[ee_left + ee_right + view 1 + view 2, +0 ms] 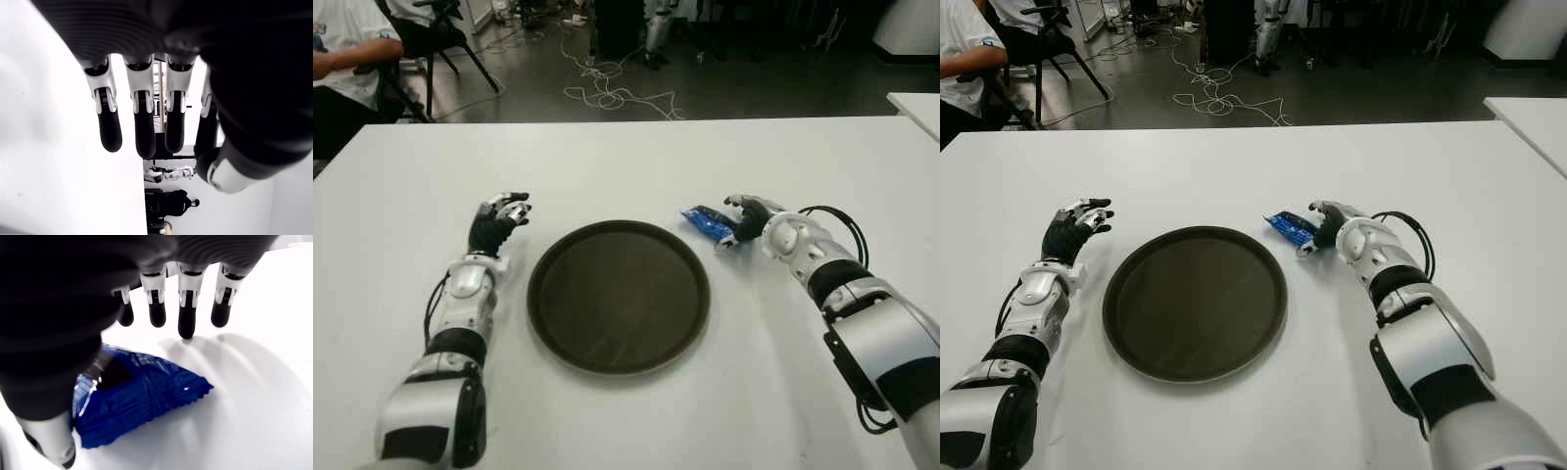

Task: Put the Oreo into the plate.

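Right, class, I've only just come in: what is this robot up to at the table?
The robot's right hand is over a blue Oreo packet lying on the white table, just right of the round dark plate. In the right wrist view its fingers are spread above the packet, not closed on it. The plate holds nothing. The left hand shows left of the plate, open and idle.

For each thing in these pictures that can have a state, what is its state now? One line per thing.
Oreo pack: sealed, flat on the table, outside the plate, under the right hand.
Plate: empty, between the two hands.
Right hand: fingers spread over the pack, not closed on it.
Left hand: open, holding nothing, left of the plate.
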Controlling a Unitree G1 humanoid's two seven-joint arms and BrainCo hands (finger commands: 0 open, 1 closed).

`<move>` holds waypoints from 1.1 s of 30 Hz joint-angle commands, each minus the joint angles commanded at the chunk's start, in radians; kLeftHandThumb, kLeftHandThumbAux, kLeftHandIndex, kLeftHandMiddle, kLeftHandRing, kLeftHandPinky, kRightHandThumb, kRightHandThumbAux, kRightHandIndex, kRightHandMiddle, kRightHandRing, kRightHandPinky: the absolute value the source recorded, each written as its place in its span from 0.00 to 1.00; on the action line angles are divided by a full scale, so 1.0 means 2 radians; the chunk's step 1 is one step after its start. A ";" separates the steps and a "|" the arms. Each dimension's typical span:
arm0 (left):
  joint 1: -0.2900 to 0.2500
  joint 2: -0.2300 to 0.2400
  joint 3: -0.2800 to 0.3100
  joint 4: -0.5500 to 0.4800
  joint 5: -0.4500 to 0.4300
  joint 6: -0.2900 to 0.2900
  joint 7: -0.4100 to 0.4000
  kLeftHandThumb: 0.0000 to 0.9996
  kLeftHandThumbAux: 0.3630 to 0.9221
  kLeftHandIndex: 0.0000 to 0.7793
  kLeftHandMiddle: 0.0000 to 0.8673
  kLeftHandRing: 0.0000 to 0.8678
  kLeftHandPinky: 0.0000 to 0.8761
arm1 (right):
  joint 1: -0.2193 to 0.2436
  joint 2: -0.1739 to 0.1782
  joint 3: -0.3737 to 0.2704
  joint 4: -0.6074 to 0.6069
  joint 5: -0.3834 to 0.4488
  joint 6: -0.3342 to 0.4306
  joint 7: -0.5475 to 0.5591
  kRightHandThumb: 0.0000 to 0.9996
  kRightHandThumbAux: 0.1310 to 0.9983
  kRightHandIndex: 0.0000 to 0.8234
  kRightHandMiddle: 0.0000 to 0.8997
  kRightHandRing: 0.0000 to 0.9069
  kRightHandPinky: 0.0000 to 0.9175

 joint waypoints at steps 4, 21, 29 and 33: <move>0.001 -0.001 0.001 -0.002 -0.001 -0.001 0.000 0.67 0.64 0.51 0.32 0.32 0.35 | 0.000 0.001 0.005 0.000 -0.005 0.004 -0.007 0.00 0.71 0.17 0.17 0.19 0.19; 0.001 -0.003 -0.003 -0.003 0.002 -0.002 0.007 0.67 0.64 0.51 0.31 0.32 0.35 | 0.000 -0.002 0.016 0.000 -0.016 0.006 -0.010 0.00 0.72 0.25 0.23 0.25 0.27; 0.000 -0.005 -0.003 -0.006 0.001 0.002 0.010 0.67 0.64 0.51 0.31 0.32 0.35 | -0.002 -0.003 0.023 -0.001 -0.022 0.011 -0.010 0.00 0.78 0.36 0.28 0.27 0.31; 0.001 -0.007 -0.003 -0.008 0.000 0.004 0.014 0.68 0.64 0.51 0.32 0.32 0.35 | -0.002 -0.004 0.028 -0.001 -0.027 0.012 -0.013 0.00 0.84 0.41 0.39 0.37 0.40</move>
